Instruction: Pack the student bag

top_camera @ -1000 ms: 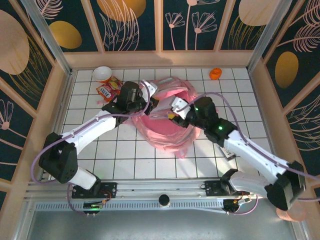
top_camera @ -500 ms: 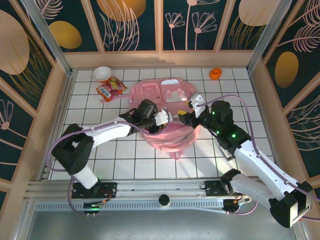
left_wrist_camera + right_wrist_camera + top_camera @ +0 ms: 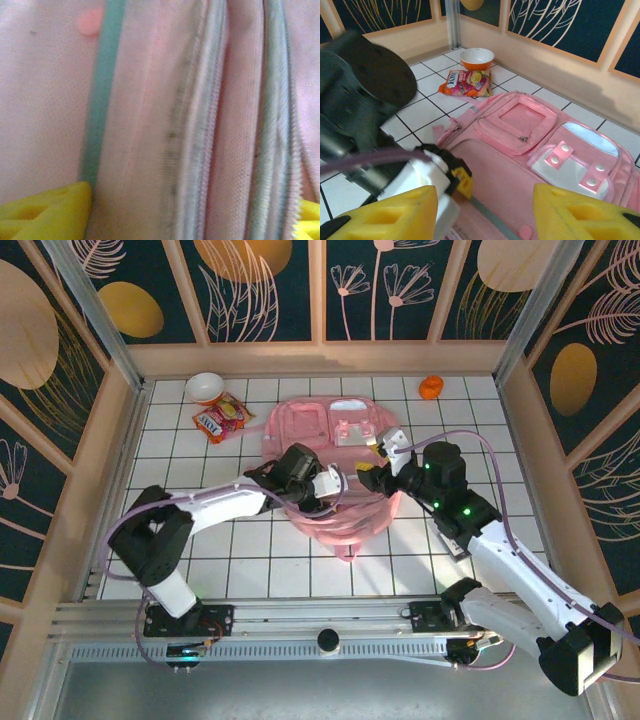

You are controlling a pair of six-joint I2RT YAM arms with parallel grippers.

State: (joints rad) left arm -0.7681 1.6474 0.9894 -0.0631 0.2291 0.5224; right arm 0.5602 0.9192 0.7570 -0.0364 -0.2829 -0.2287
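The student bag lies flat on the white-tiled bench, front pockets up, directly beneath both pincers. The left pincer stands wide, its yellow fingertips at the two edges of its wrist view. It is close over the pink fabric, with the bag's zip lines running between the fingertips, and it grips nothing that I can make out. The right pincer is also spread wide and empty. It hovers over the bag's right side, just beside the left pincer and facing it. Beyond the left pincer, off the bag, a red snack packet lies next to an orange-and-white bowl. A small orange object sits well beyond the right pincer, near the far wall.
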